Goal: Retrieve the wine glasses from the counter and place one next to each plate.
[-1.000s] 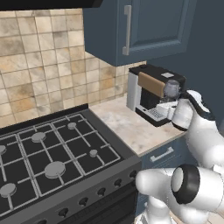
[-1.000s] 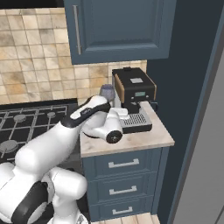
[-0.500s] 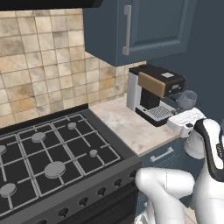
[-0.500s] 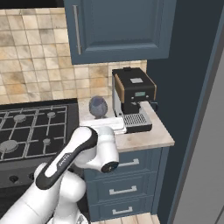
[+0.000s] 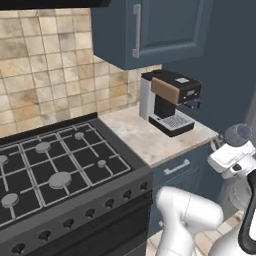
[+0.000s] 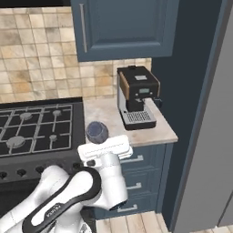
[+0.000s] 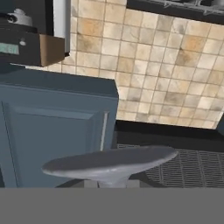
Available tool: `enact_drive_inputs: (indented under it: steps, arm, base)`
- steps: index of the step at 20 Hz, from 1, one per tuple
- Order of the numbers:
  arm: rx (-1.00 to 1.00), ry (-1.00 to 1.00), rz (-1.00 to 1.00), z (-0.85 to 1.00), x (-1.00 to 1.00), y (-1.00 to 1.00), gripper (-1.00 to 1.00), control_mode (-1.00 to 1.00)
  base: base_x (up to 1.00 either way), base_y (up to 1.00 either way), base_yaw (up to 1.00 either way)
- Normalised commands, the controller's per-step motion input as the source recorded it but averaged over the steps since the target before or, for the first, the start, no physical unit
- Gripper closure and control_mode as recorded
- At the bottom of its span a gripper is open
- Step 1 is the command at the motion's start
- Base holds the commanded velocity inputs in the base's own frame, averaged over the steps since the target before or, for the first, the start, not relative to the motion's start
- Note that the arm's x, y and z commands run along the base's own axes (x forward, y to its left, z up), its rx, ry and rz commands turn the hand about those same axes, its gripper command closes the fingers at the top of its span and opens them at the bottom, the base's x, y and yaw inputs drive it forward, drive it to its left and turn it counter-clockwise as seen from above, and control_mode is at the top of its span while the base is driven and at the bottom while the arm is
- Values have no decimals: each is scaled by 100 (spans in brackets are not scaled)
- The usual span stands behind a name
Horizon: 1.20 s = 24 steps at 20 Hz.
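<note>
Now the smoky grey-blue stemmed wine glass [image 6: 97,131] has come clear of the beige marbled bench [image 6: 102,119]. A second ago it stood beside the black and silver coffee machine [image 6: 135,96] near the bench's back; half a second ago it was out over the front part of the top; in the present right base view its bowl rides above the white wrist, in front of the bench's front edge and higher than the dark-blue drawers [image 6: 145,159]. In the left base view the same bowl [image 5: 238,134] sits beyond the bench's right front corner, well apart from the machine [image 5: 170,101]. The hand view shows the round foot [image 7: 111,162] of the glass just in front of the camera, so the end effector [image 6: 96,146] is clamped on the stem, jaws nearly together. Whether this is the larger or the slimmer glass I cannot tell. My reading: the pick is done and the carry has begun. No plate shows from here, so the base probably has to drive before any placing.
</note>
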Motion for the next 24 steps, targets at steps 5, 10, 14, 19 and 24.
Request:
enact_drive_inputs:
  steps: [5,10,14,19,24]
  arm:
    - [0,0,0,0,0,0,100,100]
    - [0,0,0,0,0,0,100,100]
    - [0,0,0,0,0,0,100,100]
    - [0,0,0,0,0,0,100,100]
    - [0,0,0,0,0,0,100,100]
  base:
    - [-100,25,0]
    - [-100,83,0]
    - [-100,100,-6]
    - [-71,47,-75]
    - [0,1,-100]
